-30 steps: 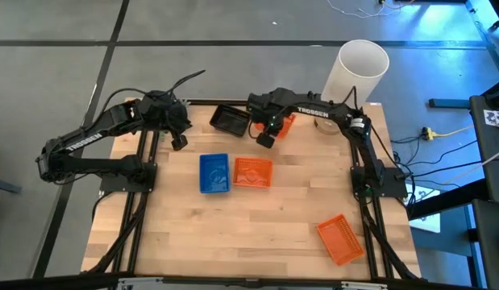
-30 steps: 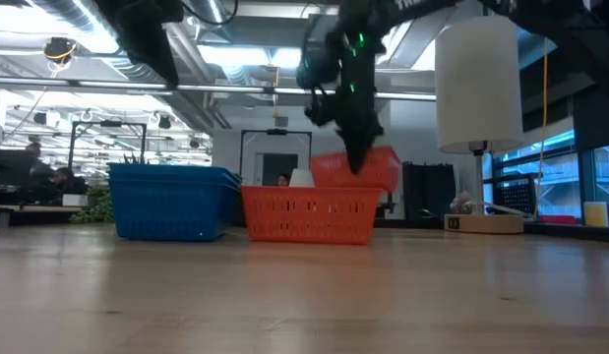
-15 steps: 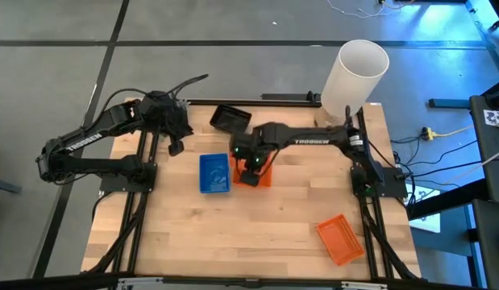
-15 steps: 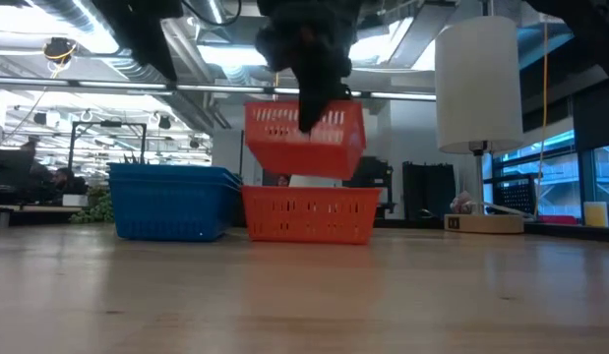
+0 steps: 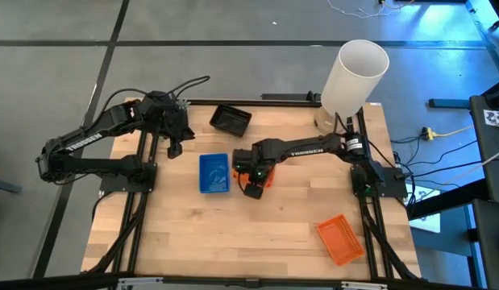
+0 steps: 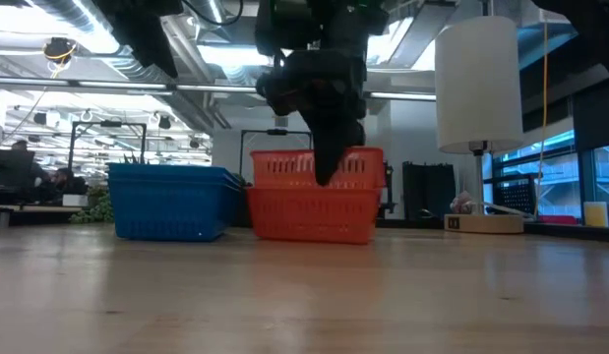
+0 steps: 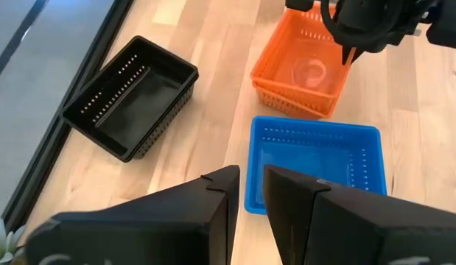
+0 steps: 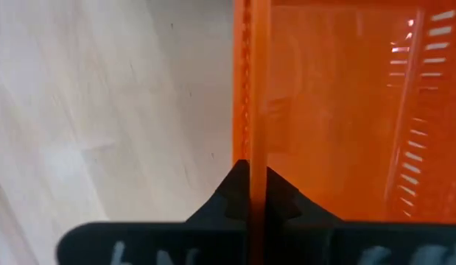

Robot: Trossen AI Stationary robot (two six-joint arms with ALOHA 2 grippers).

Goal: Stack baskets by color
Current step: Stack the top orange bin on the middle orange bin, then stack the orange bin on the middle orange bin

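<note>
My right gripper (image 5: pixel 251 185) is shut on an orange basket (image 6: pixel 319 167) that sits partly inside a second orange basket (image 6: pixel 312 214) at the table's middle. A blue basket (image 5: pixel 214 173) rests on its base just left of them. A black basket (image 5: pixel 230 119) rests at the far edge, and a third orange basket (image 5: pixel 340 238) lies at the near right. My left gripper (image 7: pixel 250 195) hangs above the far left of the table, its fingers slightly apart with nothing between them. My right gripper pinches the upper orange basket's near wall at its rim (image 8: pixel 250 151), one finger inside the basket and one outside. The fingers come from above, pointing steeply down. The basket stays about level, its lower part inside the other orange basket (image 7: pixel 290 99).
A tall white cylinder (image 5: pixel 354 76) stands at the far right corner. Bare wood lies along the near edge and at the near left. The room beyond the far edge shows in the low view.
My right gripper has carried the orange basket from the far edge toward the table's middle, over the other orange basket, and down into it. It has stayed shut on the basket throughout.
</note>
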